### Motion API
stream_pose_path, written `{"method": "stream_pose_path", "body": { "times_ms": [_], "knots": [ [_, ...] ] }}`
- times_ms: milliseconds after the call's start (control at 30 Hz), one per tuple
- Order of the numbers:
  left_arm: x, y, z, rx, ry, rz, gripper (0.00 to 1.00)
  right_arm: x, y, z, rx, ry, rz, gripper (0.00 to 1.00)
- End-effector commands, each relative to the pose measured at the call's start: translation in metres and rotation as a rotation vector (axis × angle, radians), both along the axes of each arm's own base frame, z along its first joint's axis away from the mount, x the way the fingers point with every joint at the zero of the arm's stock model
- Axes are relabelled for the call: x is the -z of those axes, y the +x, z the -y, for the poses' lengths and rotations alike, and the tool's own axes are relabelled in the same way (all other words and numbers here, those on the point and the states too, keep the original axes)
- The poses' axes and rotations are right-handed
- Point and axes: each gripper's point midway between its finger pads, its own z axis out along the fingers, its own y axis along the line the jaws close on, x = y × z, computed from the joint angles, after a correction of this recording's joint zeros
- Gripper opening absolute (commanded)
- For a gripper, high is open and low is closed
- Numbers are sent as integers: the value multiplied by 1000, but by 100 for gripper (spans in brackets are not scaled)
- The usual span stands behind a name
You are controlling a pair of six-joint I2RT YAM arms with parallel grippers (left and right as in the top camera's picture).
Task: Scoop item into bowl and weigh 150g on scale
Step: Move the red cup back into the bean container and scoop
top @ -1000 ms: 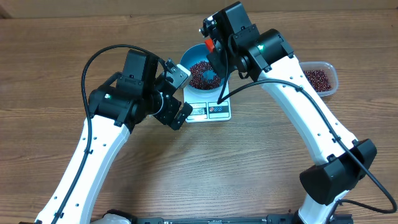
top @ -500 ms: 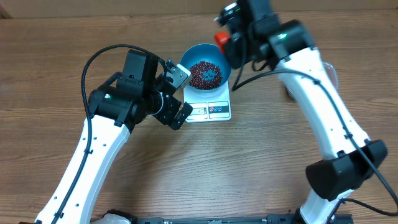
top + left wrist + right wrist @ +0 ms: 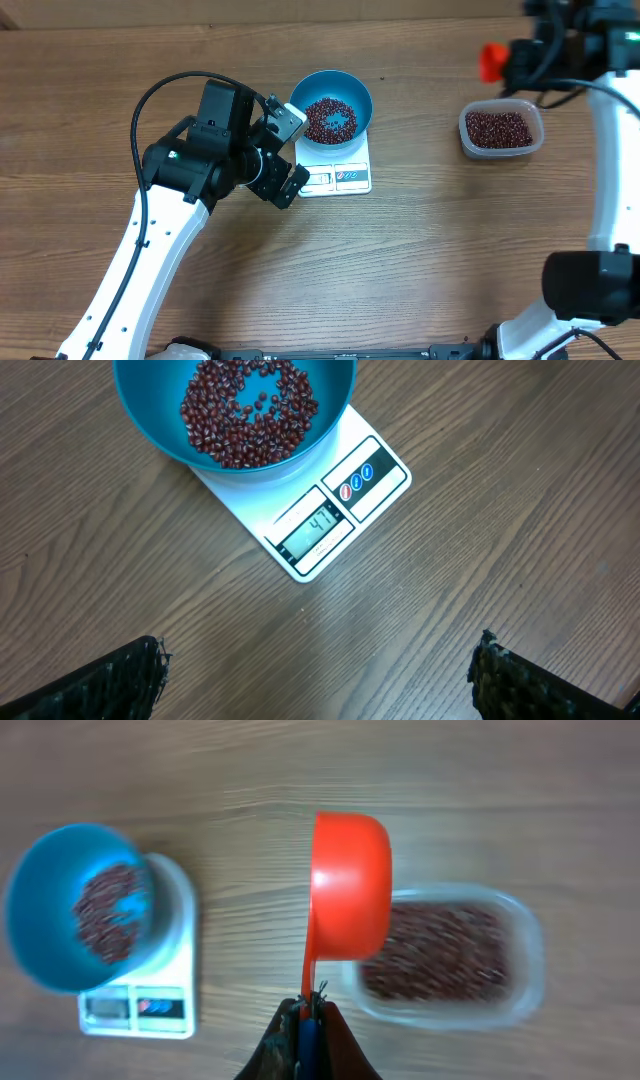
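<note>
The blue bowl (image 3: 358, 95) stands on the white scale (image 3: 352, 178) and holds a ring of red-brown beans (image 3: 330, 120). My left gripper (image 3: 296, 152) hangs wide open just left of the scale, with nothing between its fingers; in its wrist view the bowl (image 3: 332, 400), beans (image 3: 250, 410) and scale (image 3: 385, 465) lie ahead of the gripper (image 3: 320, 670). My right gripper (image 3: 311, 1008) is shut on the handle of a red scoop (image 3: 350, 885), which hovers over the left end of the clear tub (image 3: 525, 970) of beans (image 3: 450, 950). The scoop (image 3: 490, 60) shows at the far right overhead.
The clear tub (image 3: 465, 140) of beans sits on the wooden table to the right of the scale. From the right wrist, the bowl (image 3: 40, 890) and scale (image 3: 178, 935) lie to the left, blurred. The left arm's black cable loops above its elbow.
The right arm has swung the red scoop from over the bowl to the right, above the tub. The left arm has not moved.
</note>
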Motion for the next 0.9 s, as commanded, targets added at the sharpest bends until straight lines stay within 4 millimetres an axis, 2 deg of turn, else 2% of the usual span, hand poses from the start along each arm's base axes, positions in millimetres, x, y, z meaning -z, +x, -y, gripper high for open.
{"method": "stream_pose_path", "body": {
  "times_ms": [0,167,333,467,633,867],
  "knots": [
    [-13,2,2,-1,-30,26,99,1,-11,24,65,22,-10,4],
    [-13,2,2,-1,-30,26,100,42,-21,53,139,41,-95,4],
    [-13,2,2,-1,-30,26,100,80,-23,56,148,43,-140,4],
    [-13,2,2,-1,-30,26,99,103,-23,57,150,44,-157,4],
    [-13,2,2,-1,-30,26,99,124,-22,65,169,3,-172,4],
    [-13,2,2,-1,-30,26,100,140,-16,74,143,-53,-167,4]
  ]
}}
